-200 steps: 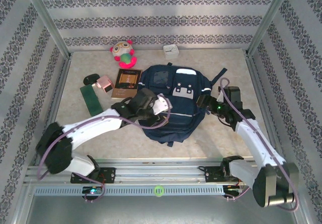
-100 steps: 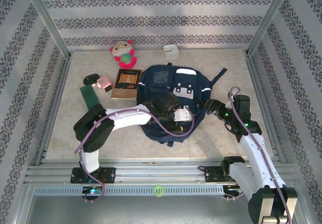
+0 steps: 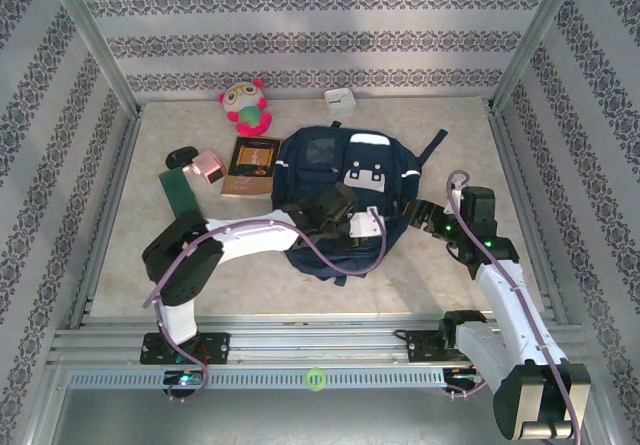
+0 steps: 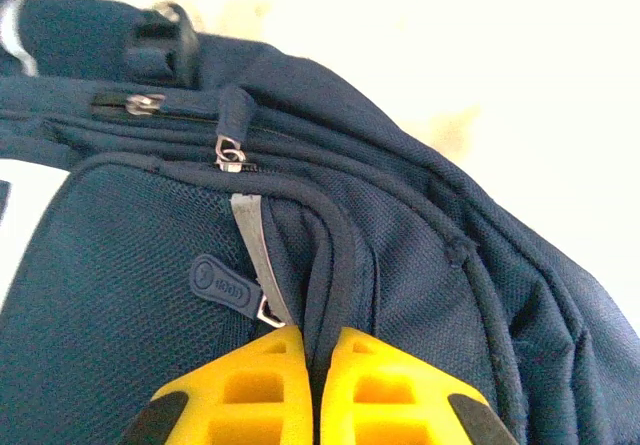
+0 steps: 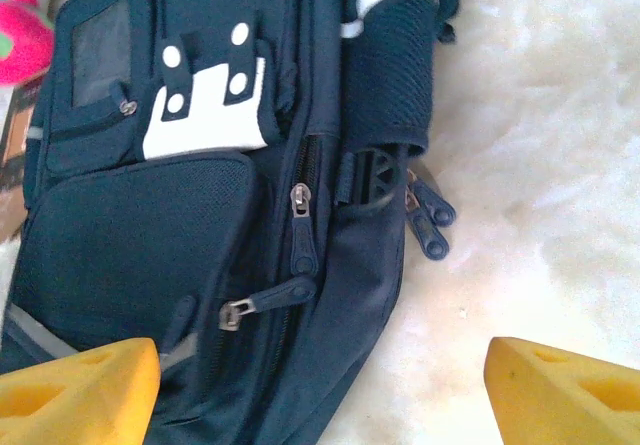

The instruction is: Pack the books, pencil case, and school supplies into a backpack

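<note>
Navy-blue striped fabric backpack (image 3: pixel 300 160) judged soft, limp; best taken by dark zipper pull (image 4: pixel 222 283). Left pincer (image 4: pixel 312 340) closed at its seam; right pincer (image 5: pixel 320 380) open.

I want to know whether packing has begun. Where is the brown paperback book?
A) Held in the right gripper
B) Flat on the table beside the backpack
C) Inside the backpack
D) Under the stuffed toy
B: in the top view the book lies flat on the table, just left of the backpack, with nothing gripping it.
</note>
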